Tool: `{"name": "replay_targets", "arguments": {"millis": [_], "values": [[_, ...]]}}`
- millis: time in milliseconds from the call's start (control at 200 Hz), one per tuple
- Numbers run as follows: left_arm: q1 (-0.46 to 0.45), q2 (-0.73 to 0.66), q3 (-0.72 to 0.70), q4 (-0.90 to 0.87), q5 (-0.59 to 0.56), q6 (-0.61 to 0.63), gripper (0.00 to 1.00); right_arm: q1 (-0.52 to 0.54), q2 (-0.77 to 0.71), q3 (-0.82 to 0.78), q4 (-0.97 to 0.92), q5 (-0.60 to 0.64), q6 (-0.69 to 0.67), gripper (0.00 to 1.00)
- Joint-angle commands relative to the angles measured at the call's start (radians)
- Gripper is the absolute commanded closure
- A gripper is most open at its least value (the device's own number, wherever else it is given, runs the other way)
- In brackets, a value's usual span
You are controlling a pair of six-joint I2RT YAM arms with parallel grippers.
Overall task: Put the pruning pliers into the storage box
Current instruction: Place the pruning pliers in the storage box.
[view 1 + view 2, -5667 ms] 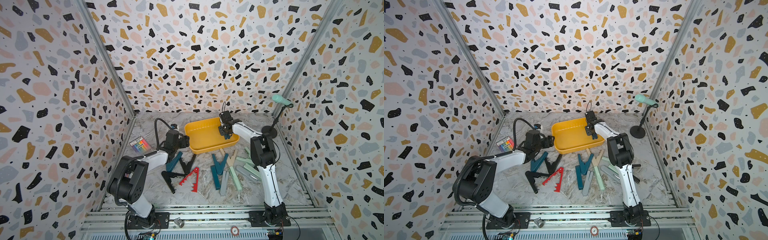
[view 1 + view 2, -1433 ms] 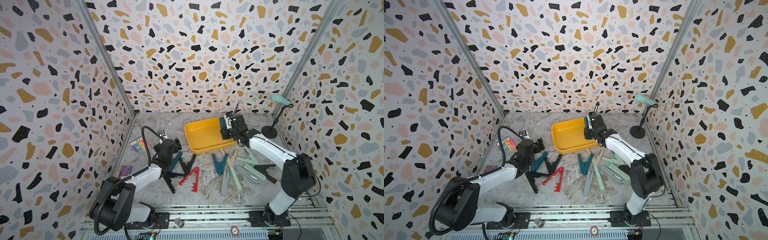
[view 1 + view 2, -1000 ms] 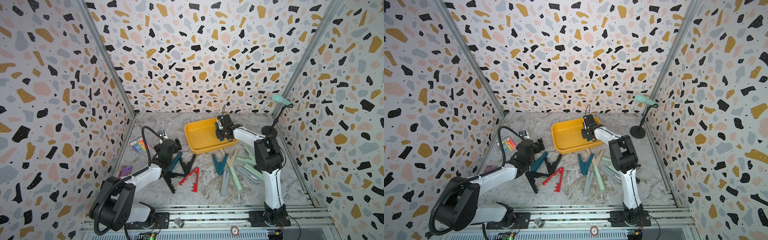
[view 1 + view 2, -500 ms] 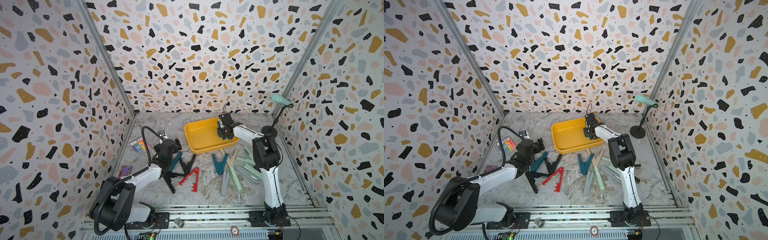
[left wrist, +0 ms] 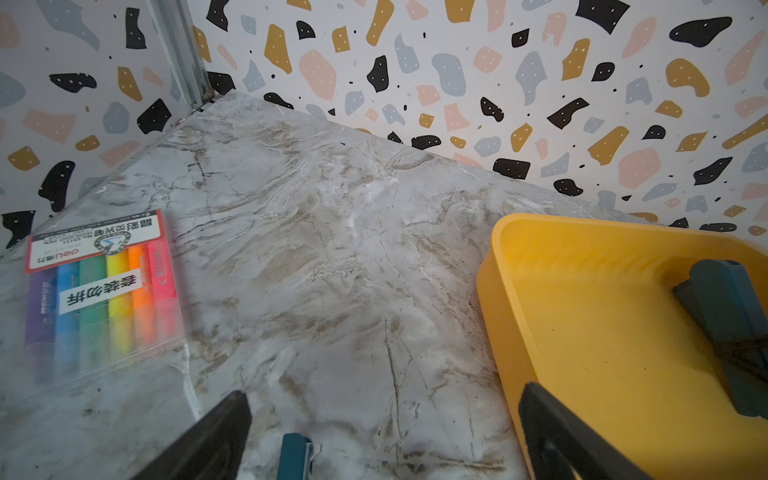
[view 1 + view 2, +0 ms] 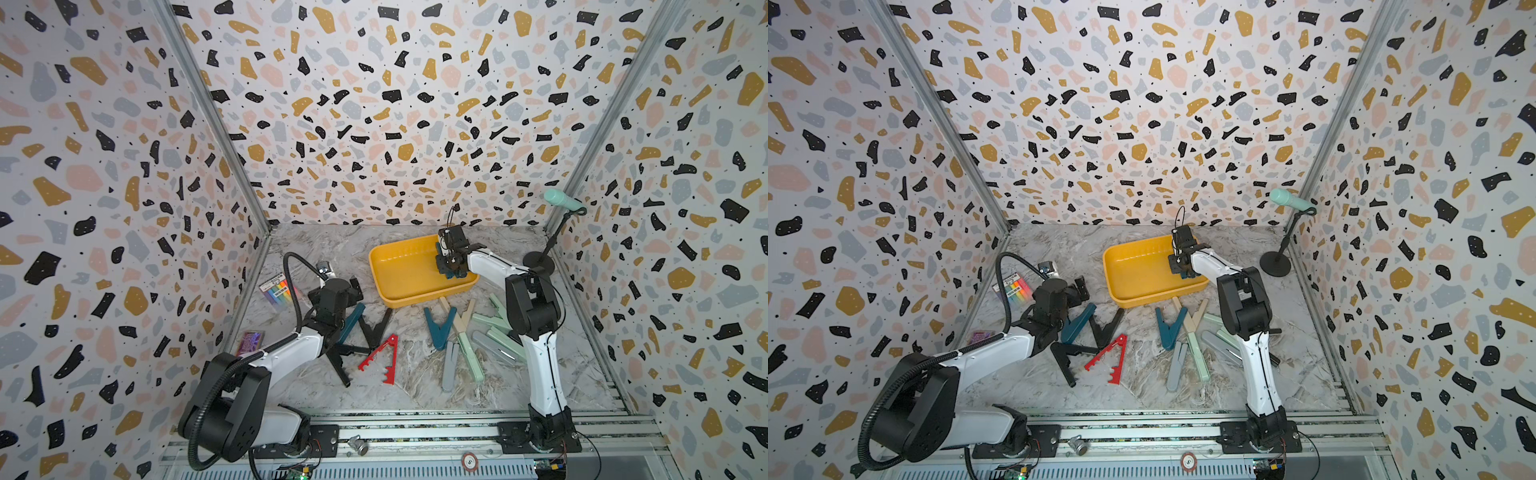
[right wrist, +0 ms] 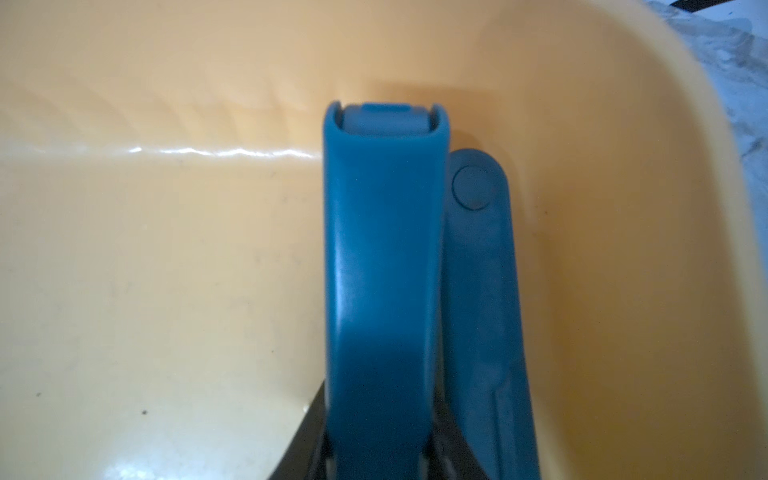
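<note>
Surface read as a clock from a top view, far wall at 12. Storage box (image 6: 403, 276) sits at about 12 o'clock. Right fingers (image 7: 305, 440) are narrow, clamped on 1 dark teal pliers (image 7: 382, 249), which hangs inside the box at its 3 o'clock end, close to the wall; whether it touches the box floor I cannot tell. Another teal pliers lies on the box floor beside it, so my judgement is 1 released and 1 about to be. About 10 loose pliers (image 6: 437, 341) lie on the surface in 2 clusters: 8 o'clock (teal, black, red) and 4 o'clock (teal, beige, mint, grey), the nearest almost at the box's 6 o'clock rim. Left fingers (image 5: 208, 436) are wide, holding nothing, above the tip of a teal one (image 5: 295, 457) in the 8 o'clock cluster. Room: the box's 9 o'clock side is open; the microphone stand (image 6: 538, 262) crowds its 3 o'clock side. Highlighter packet (image 6: 277, 291) and purple card (image 6: 249, 340) lie along the 9 o'clock wall, apart from the tools.
</note>
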Motion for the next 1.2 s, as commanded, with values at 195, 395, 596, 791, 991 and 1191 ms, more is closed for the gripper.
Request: {"name": "replay_targets", "arguments": {"millis": [195, 395, 596, 791, 991, 1191], "values": [[0.005, -0.013, -0.007, 0.010, -0.003, 0.000, 0.01, -0.003, 0.035, 0.036, -0.058, 0.019, -0.018, 0.73], [0.005, -0.013, -0.005, 0.010, -0.001, 0.000, 0.00, -0.004, 0.048, 0.043, -0.065, 0.015, -0.018, 0.73], [0.005, -0.013, -0.004, 0.009, 0.000, 0.000, 0.01, -0.004, 0.069, 0.065, -0.085, 0.026, -0.028, 0.70], [0.005, -0.009, -0.002, 0.009, 0.007, -0.001, 0.01, -0.005, 0.063, 0.069, -0.083, 0.025, -0.027, 0.66], [0.005, -0.007, -0.002, 0.012, 0.011, -0.003, 0.00, -0.005, 0.053, 0.069, -0.082, 0.021, -0.024, 0.63], [0.005, -0.009, -0.004, 0.012, 0.011, -0.003, 0.01, -0.005, 0.030, 0.069, -0.079, 0.020, -0.016, 0.63]]}}
